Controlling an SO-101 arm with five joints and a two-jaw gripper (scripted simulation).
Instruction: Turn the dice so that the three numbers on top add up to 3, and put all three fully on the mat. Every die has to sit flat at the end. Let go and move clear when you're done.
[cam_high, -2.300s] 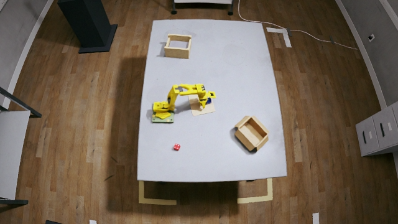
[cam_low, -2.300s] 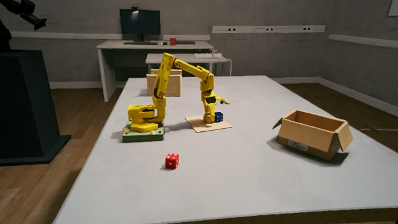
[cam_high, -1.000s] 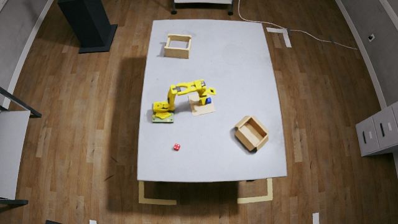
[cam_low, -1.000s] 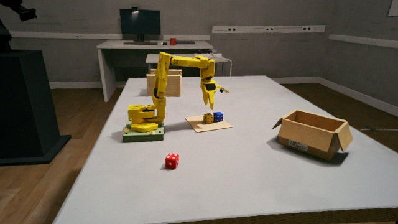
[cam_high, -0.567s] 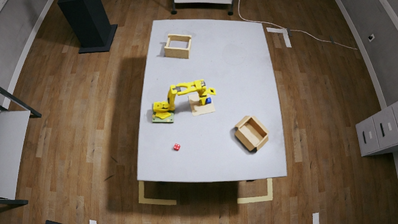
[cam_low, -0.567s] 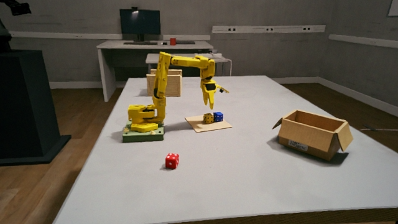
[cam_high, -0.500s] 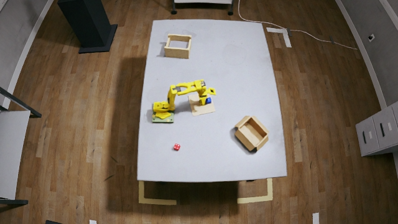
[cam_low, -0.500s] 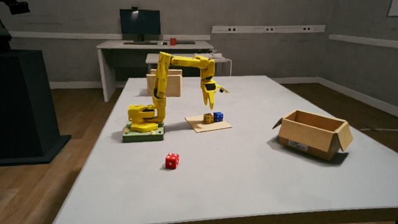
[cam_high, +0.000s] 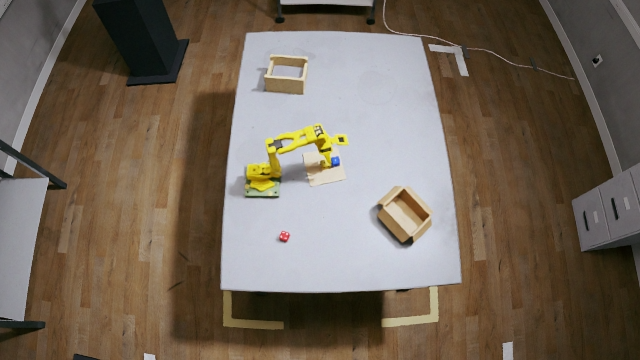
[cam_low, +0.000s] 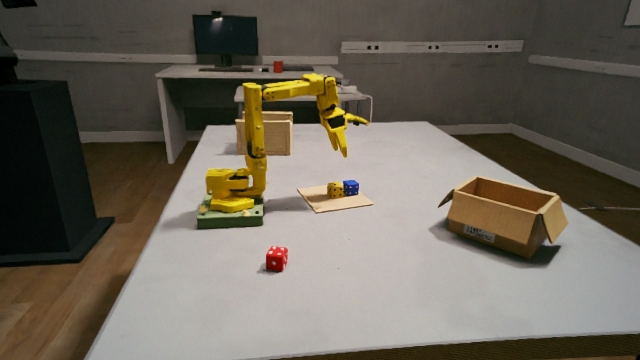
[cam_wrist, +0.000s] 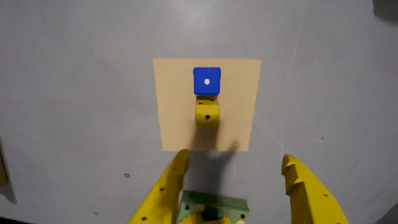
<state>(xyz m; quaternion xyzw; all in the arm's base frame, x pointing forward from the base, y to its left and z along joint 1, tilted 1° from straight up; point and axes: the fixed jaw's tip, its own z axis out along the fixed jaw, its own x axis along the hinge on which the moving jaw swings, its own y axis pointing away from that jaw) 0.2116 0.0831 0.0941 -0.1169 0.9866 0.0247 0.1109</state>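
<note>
The tan mat (cam_high: 317, 178) (cam_low: 316, 200) (cam_wrist: 175, 115) lies in front of the arm's base. A blue die (cam_high: 335, 161) (cam_low: 351, 188) (cam_wrist: 207, 87) sits on it with one pip on top. A yellow die (cam_low: 335, 190) (cam_wrist: 207, 122) stands close beside it, on the base side, and shows one pip upward in the wrist view; I cannot tell if it is quite flat. A red die (cam_high: 284, 236) (cam_low: 276, 259) sits on the table off the mat, several pips on top. My gripper (cam_low: 356, 139) (cam_wrist: 235, 155) is open and empty, high above the mat and dice.
An open cardboard box (cam_high: 405, 215) (cam_low: 492, 220) stands at the right of the grey table (cam_high: 350, 260) (cam_low: 375, 300). A wooden frame-like box (cam_high: 285, 85) (cam_low: 277, 137) stands at the far end. The arm's green base (cam_high: 262, 191) (cam_low: 230, 220) is left of the mat.
</note>
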